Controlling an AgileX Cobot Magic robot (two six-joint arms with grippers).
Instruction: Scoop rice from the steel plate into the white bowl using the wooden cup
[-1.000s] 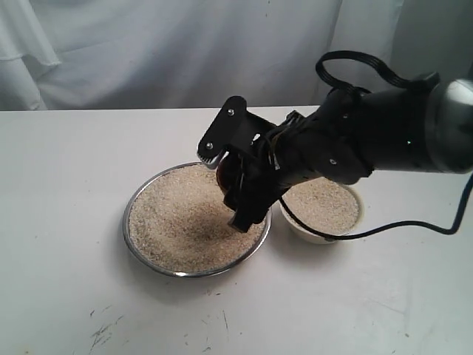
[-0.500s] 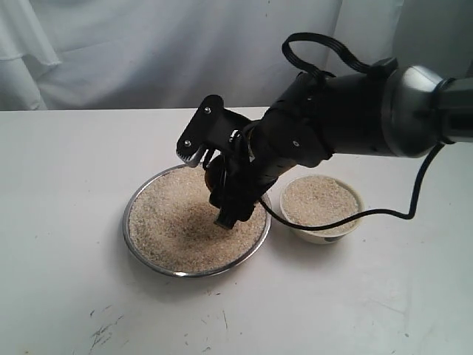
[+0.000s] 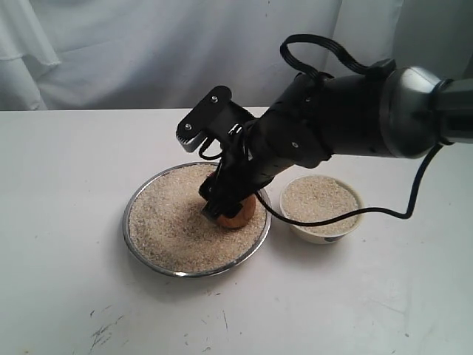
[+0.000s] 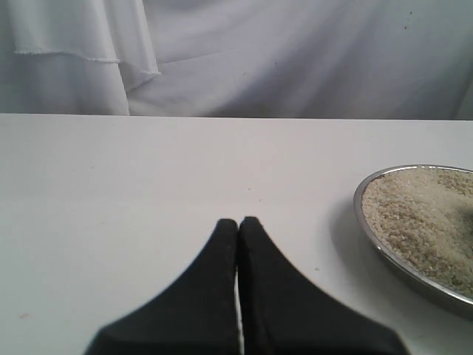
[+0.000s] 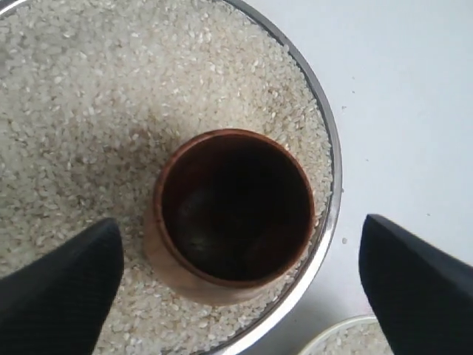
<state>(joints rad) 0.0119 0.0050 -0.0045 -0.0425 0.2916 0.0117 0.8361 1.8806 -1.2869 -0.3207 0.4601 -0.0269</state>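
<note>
My right fingers [image 5: 63, 285] stand spread either side of the reddish-brown wooden cup [image 5: 233, 214], upright and empty in the pale rice [image 5: 89, 96] near the rim of the shiny round steel plate [image 5: 326, 155]. Closing off-centre could topple it, I reckon. My left fingers [image 4: 222, 274] are pressed together.

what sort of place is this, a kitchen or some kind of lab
Probably a robot test bench, not a kitchen: a plain white table, white cloth hung as a backdrop, and a black robot arm over a steel plate of rice.
</note>
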